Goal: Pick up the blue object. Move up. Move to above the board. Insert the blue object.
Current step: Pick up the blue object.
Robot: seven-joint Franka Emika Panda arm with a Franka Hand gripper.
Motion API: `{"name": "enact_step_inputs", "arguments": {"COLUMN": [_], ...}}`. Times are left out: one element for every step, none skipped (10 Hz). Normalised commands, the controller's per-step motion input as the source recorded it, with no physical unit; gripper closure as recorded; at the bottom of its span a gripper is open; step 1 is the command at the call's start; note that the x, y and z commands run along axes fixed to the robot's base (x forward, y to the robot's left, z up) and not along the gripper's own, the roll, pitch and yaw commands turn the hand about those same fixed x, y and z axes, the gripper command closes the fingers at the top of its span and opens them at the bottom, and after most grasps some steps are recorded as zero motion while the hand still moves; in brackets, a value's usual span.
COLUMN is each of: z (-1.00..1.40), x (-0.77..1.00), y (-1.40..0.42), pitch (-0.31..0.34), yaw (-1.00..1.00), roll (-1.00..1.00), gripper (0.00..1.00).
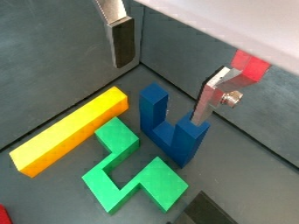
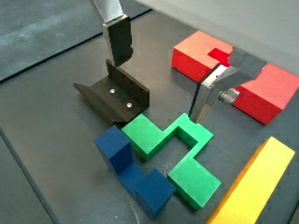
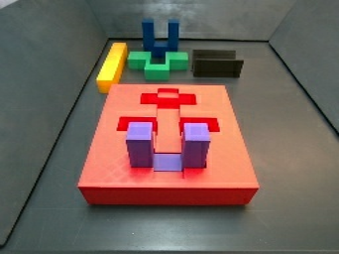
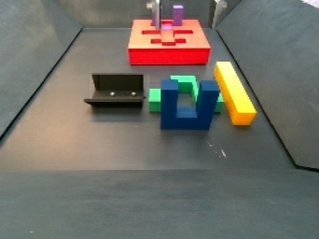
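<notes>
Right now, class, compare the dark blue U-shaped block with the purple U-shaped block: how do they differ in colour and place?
The blue object is dark blue; the purple block is lighter. The blue object stands on the floor beside the green block; the purple block sits on the board. Both stand prongs up. The end effector is open, above the blue object, holding neither.

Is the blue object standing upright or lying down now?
Upright. In a side view the blue object stands on its base, both prongs pointing up, beside the green block. The open gripper is not touching it.
</notes>
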Motion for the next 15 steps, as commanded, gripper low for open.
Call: {"name": "enact_step_inputs", "arguments": {"z": [-0.33,-0.33,-0.49,-0.47,-0.44,-0.58,-0.51,-0.43,-0.38,-0.29,-0.15,-0.09,-0.28,-0.33,-0.31], "x": [0.73,0.81,0.33,0.29,0.35,0.43,0.33,0.13,0.0,-0.09,-0.24,-0.12,0.0,0.0,0.0], "y": [0.14,0.35,0.67,0.65,0.57,0.18,0.0,-0.01,0.0,0.0,0.0,-0.03,-0.08,-0.05,-0.01], "pitch": [0.001,0.0,-0.031,-0.031,-0.011,0.0,-0.019,-0.046,-0.039,0.0,0.009,0.0,0.0,0.0,0.0], "yaw": [0.0,0.0,-0.09,-0.11,-0.1,0.0,0.02,0.08,0.0,0.0,-0.09,-0.07,0.0,0.0,0.0], "roll": [0.32,0.33,0.27,0.29,0.33,0.3,0.15,0.02,0.0,0.09,0.12,0.07,0.06,0.09,0.1], "gripper": [0.0,0.0,0.0,0.0,0.0,0.0,0.0,0.0,0.0,0.0,0.0,0.0,0.0,0.0,0.0]}}
